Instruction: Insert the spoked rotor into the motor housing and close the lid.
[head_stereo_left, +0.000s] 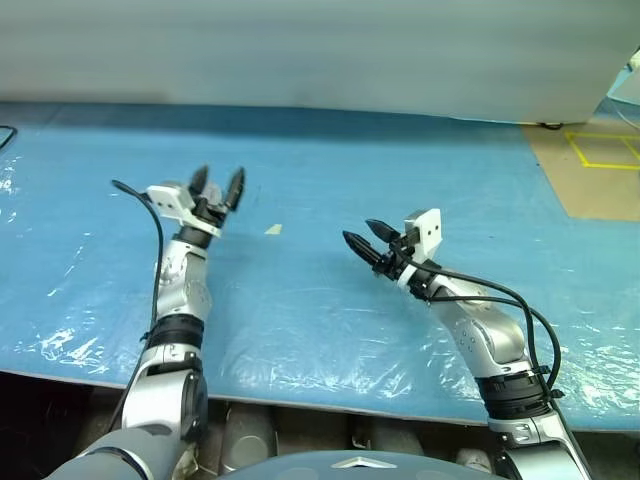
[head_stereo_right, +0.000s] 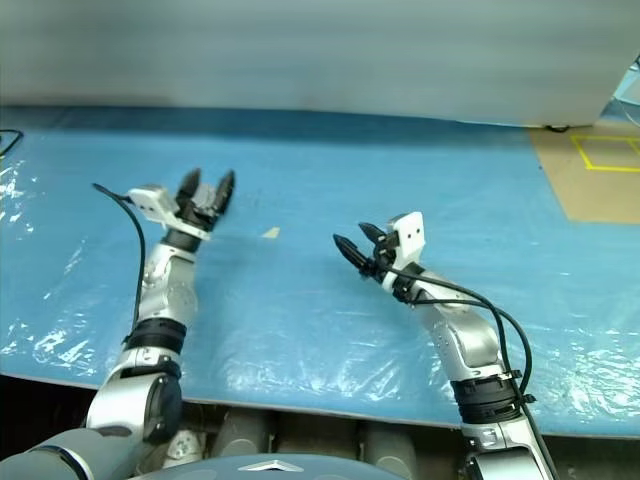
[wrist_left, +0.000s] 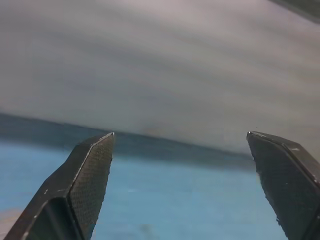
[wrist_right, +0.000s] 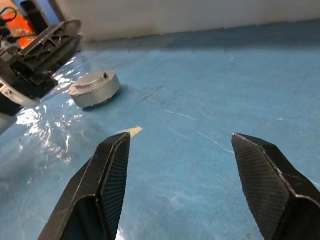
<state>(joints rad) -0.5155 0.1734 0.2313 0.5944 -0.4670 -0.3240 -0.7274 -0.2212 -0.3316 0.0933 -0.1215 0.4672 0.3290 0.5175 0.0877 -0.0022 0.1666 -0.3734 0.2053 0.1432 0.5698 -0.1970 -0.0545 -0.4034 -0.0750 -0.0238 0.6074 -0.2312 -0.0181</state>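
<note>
Blue plastic-sheeted bench (head_stereo_left: 330, 330), wide and glossy with wrinkles along the near edge. Left gripper (head_stereo_left: 218, 184), two black fingers, raised over the left side of the bench, jaws spread wide, nothing between them. Right gripper (head_stereo_left: 366, 236) hangs mid-bench aiming left, jaws well apart, empty too.

Closed round silver-grey metal motor housing (wrist_right: 94, 88) with lid on top sits flat on the bench in the right wrist view, just beside the left arm's black hardware. Can't see the spoked rotor, so can't confirm it's inside. Small pale tape scrap (head_stereo_left: 273, 229) lies between the two grippers.

Risks: the left arm sits close to the housing, so a careless swing could knock it sliding on the slick sheet. The lid may not be fully seated; can't tell from here.
</note>
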